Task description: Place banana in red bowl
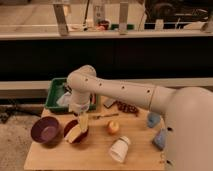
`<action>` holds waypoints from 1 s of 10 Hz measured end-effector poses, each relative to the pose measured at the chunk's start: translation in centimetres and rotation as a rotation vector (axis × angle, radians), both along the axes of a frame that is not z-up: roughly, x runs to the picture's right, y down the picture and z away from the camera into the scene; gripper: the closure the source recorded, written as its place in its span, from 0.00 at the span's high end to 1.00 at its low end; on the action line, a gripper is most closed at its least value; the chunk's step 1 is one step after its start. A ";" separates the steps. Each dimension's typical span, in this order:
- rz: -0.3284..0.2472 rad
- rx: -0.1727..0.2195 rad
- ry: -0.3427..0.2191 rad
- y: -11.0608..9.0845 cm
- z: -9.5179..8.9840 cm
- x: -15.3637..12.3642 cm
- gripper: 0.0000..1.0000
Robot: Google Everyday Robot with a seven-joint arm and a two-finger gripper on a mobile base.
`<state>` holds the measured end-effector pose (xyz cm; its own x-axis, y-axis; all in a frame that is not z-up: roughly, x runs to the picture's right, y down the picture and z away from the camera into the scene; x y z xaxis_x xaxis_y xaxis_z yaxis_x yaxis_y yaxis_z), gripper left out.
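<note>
The pale yellow fingers of my gripper are open above the orange-red bowl [68, 131] at the table's left. My gripper [80, 110] hangs straight down from the white arm, right above the bowl. I cannot make out the banana.
A dark purple bowl [46, 131] sits just left of the red one. A small round orange fruit [113, 127], a tipped white cup [120, 148], a dark snack bag [127, 107] and blue items [154, 119] lie to the right. A green bin [55, 92] stands behind.
</note>
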<state>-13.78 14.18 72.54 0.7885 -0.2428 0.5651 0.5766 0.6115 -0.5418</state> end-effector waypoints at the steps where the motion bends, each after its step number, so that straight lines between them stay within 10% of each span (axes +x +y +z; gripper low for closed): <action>1: 0.005 -0.002 0.006 -0.1 0.0 0.1 0.80; 10: 0.009 -0.003 0.011 -0.2 0.1 0.2 0.80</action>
